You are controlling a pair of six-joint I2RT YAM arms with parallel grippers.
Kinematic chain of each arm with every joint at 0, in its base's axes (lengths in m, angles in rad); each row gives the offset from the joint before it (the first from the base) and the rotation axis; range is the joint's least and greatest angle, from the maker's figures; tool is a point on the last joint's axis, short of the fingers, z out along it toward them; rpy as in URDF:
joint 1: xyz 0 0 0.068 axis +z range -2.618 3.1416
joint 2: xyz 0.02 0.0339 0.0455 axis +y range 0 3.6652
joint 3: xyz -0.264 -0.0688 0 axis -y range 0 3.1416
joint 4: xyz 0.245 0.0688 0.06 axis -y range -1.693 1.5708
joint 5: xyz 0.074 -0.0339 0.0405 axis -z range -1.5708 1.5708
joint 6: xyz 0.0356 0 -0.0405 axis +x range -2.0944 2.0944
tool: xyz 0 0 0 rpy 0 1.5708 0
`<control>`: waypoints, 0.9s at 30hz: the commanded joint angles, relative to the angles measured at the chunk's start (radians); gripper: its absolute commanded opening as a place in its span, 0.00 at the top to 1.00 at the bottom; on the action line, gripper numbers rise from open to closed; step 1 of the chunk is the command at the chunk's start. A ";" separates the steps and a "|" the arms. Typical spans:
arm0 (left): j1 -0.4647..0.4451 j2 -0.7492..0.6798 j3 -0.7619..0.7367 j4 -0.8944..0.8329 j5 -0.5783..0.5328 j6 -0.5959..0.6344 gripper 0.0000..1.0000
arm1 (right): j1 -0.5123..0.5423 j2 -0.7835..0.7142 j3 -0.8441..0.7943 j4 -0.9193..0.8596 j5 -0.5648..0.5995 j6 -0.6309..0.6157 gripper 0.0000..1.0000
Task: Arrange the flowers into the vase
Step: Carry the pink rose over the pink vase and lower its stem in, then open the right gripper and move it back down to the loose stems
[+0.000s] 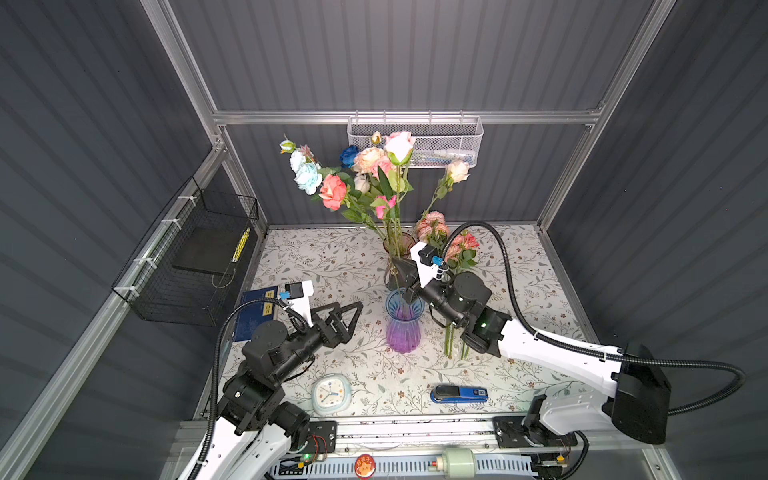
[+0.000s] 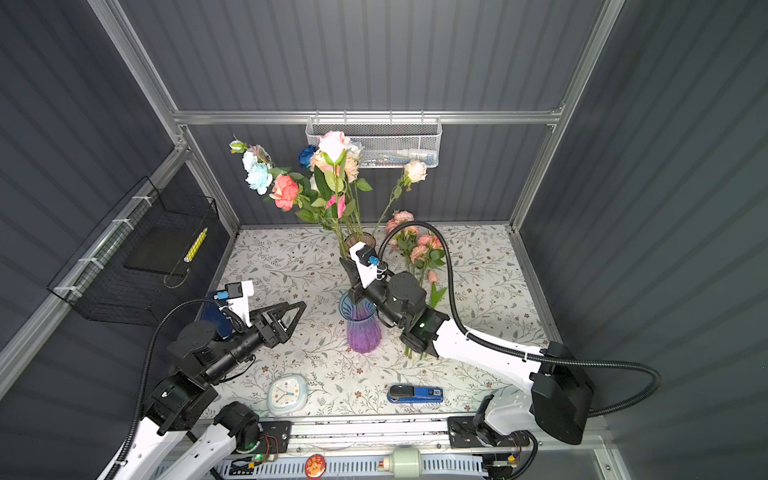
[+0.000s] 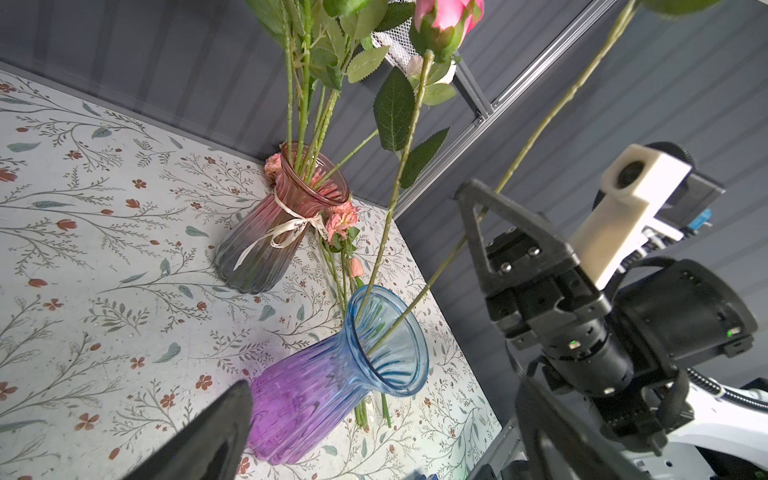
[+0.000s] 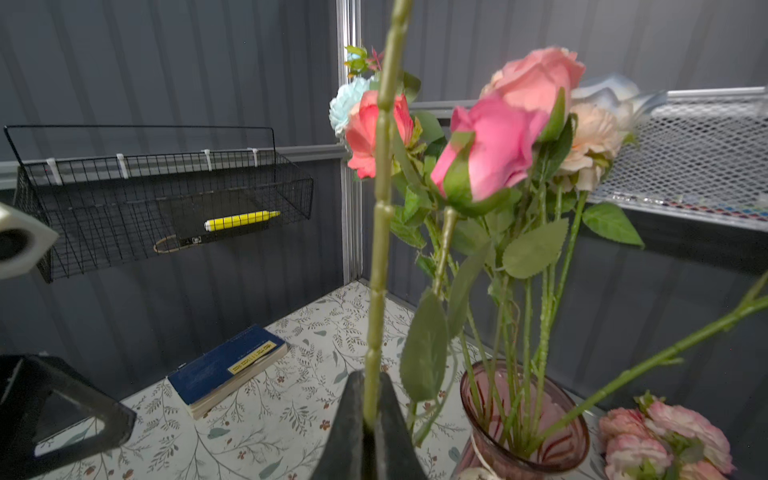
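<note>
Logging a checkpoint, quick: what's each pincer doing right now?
Left pincer: open, holding nothing.
Right pincer: shut on a flower stem.

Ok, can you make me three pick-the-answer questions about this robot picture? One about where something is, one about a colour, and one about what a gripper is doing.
1. Where is the little clock?
A) hanging on the wall
B) on the table, near its front edge
C) up among the blooms

2. What colours is the front vase?
A) blue on top, purple below
B) all yellow
C) all green

3. What is the right gripper doing?
A) standing wide open
B) shut on a flower stem
C) holding a spoon

Answers:
1 B: it lies flat on the table by the near edge.
2 A: its rim is blue and its body is purple.
3 B: both fingers pinch the green stem between them.
</note>
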 commanded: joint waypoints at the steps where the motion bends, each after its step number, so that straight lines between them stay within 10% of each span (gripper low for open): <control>1: -0.004 -0.004 0.013 0.014 -0.001 0.011 0.00 | 0.016 -0.016 -0.038 0.091 0.052 0.011 0.87; 15: -0.005 0.004 0.007 0.027 0.005 0.016 0.00 | 0.032 -0.198 -0.091 -0.203 -0.010 0.237 0.39; 27: -0.004 -0.013 -0.008 0.025 -0.010 0.023 0.00 | 0.025 -0.444 -0.190 -0.484 0.105 0.357 0.30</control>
